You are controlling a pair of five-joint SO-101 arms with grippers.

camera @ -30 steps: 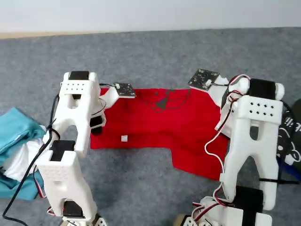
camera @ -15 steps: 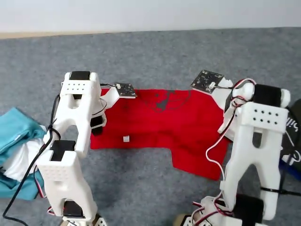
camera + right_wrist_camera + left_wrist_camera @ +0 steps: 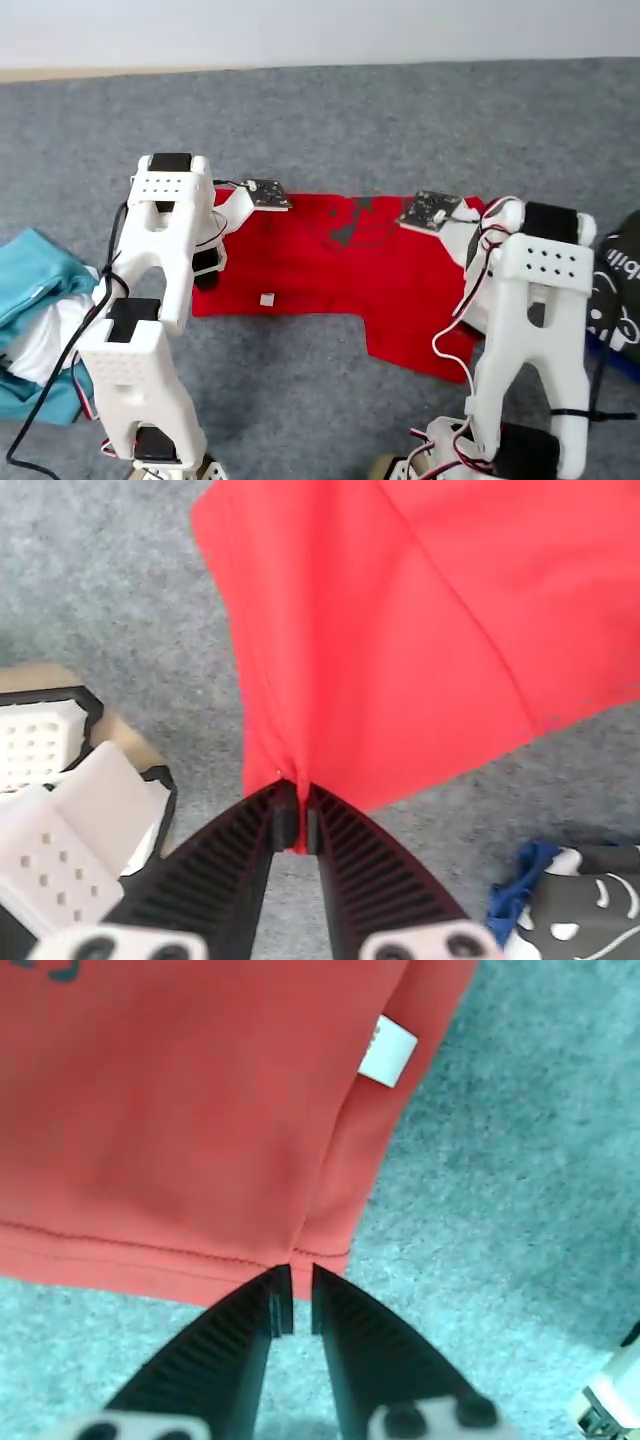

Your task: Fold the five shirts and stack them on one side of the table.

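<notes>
The grey tabletop [image 3: 400, 110] is carrying everything, and the red shirt [image 3: 330, 270] is lying spread across the middle of the high view between the two arms, mostly flat, with one corner trailing toward the lower right. A rumpled teal and white pile of shirts [image 3: 35, 290] is sitting at the left edge, and a dark printed garment [image 3: 620, 290] is peeking in at the right edge, both well apart from the red one. The fabric is looking thin, light and limp, so it is likely going to sag and crease wherever it is not supported, and it should be dragging rather than sliding cleanly over the rough surface. Taking it by the hem corners, one on each side, is looking like the soundest grip, since a pinch in the middle would only be bunching it up. The right hand [image 3: 293, 815] is pinching a fold of red cloth between its nearly closed jaws, the cloth rising up to them. The left hand [image 3: 292, 1300] is narrowed to a slit at the hem's edge, and a crease is running into its tips, so it seems to be nipping the cloth. A small white tag [image 3: 387, 1050] is showing near that edge.
</notes>
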